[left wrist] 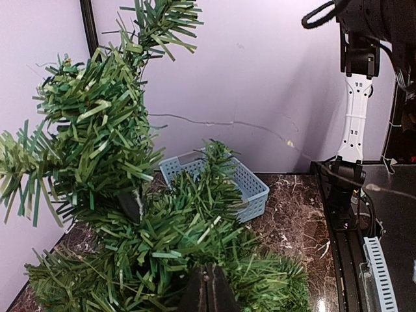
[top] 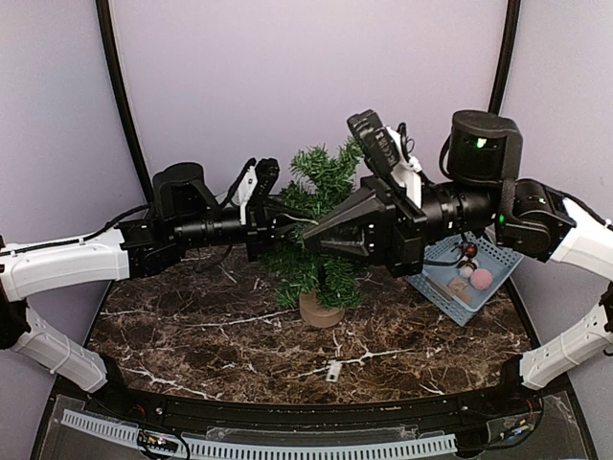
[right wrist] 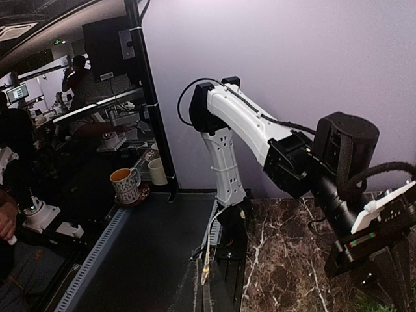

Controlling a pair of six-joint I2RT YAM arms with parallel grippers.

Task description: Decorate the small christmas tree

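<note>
The small christmas tree (top: 321, 196) stands mid-table on its tan stump base (top: 321, 310). In the left wrist view its green branches (left wrist: 110, 143) fill the left and bottom. My left gripper (top: 280, 228) is pushed into the tree from the left. Its jaws (left wrist: 208, 276) are shut among the needles, and I cannot tell whether they pinch anything. My right gripper (top: 309, 231) is raised in front of the tree, reaching in from the right. It (right wrist: 203, 263) is shut on a thin light wire (right wrist: 208, 241) with a small yellowish bead. A thin wire (left wrist: 227, 125) also runs from the upper branches off to the right.
A light blue basket (top: 450, 305) with a pink ball (top: 481, 279) and other ornaments stands at the right, behind the right arm; it also shows in the left wrist view (left wrist: 253, 188). A small white piece (top: 333, 371) lies on the marble in front of the tree.
</note>
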